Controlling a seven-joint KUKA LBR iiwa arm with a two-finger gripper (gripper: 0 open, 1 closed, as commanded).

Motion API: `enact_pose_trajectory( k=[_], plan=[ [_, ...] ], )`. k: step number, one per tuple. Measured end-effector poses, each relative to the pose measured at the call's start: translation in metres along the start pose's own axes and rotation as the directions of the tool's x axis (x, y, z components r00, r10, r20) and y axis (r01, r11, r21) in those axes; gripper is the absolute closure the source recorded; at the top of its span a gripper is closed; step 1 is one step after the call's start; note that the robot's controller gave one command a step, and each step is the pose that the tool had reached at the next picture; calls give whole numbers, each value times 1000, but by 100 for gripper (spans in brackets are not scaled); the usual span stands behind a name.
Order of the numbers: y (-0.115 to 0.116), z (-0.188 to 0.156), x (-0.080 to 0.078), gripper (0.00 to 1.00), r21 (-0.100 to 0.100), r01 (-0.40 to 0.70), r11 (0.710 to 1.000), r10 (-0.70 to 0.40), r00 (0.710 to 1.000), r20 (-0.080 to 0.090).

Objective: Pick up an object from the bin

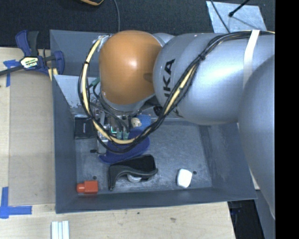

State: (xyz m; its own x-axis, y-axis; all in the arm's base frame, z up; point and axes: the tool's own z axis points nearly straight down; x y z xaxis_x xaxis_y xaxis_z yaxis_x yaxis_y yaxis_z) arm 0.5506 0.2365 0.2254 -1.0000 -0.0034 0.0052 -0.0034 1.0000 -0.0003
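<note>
Grey metal bin (63, 186) at centre frame, set on a pale tan table (140, 224) visible at left and along the bottom edge. A near-black surface (60, 14) spans the top; a thin black cable (118, 16) crosses it at upper centre.

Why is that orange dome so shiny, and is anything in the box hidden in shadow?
Camera view: light leaves a soft sheen on the rounded orange wrist cover and silver arm; their bulk darkens the grey metal bin's middle, where a blue floppy piece lies beneath the end effector; the small white block sits well lit.
</note>
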Motion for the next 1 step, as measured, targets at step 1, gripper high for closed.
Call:
enact_pose_trajectory(
  k=[1],
  plan=[
    [-34, 97, -19, 0, 2, -32, 999, 32, 999, 0]
  ],
)
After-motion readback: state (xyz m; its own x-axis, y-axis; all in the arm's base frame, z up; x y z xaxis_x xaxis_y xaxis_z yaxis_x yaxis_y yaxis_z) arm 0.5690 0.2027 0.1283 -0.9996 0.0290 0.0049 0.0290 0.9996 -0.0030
